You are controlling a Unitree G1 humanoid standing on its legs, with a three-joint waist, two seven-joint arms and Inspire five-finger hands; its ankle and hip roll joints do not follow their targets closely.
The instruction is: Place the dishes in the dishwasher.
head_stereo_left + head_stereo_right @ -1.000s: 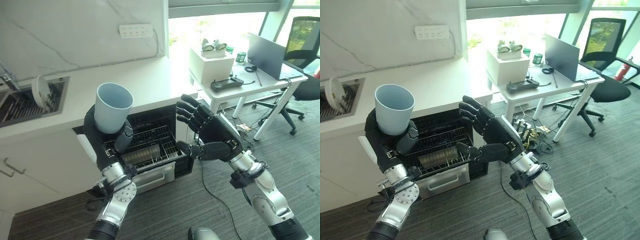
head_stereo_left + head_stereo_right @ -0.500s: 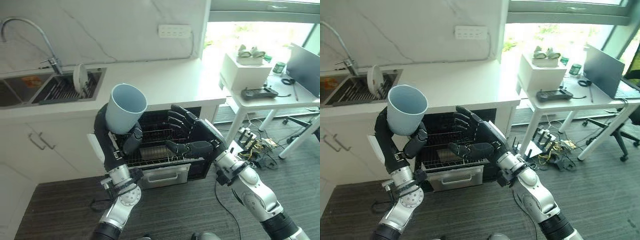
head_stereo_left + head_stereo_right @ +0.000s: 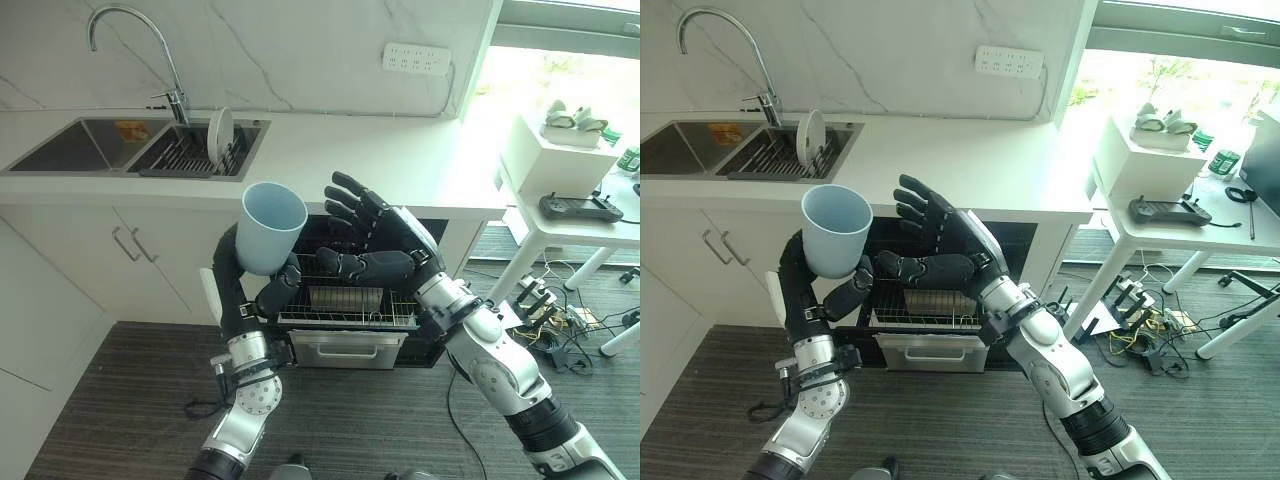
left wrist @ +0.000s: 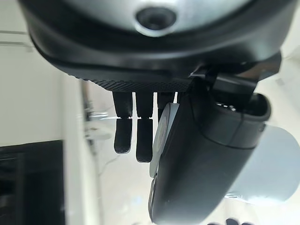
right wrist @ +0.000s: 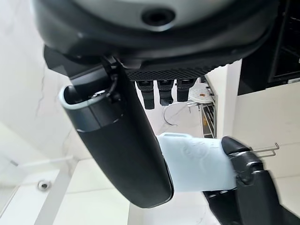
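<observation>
Left hand (image 3: pixel 262 292): curled round an upright cup (image 3: pixel 270 227).
Right hand (image 3: pixel 385 250): fingers spread, just beside cup's rim.
Rack (image 3: pixel 345 305): pulled out below both hands.

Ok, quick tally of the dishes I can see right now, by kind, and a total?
Cups: 1, the light blue cup held upright in the left hand, in front of the open dishwasher.
Plates: 1, the white plate standing on edge in the sink rack.
Total: 2.
The right hand is open beside the cup, holding nothing.
</observation>
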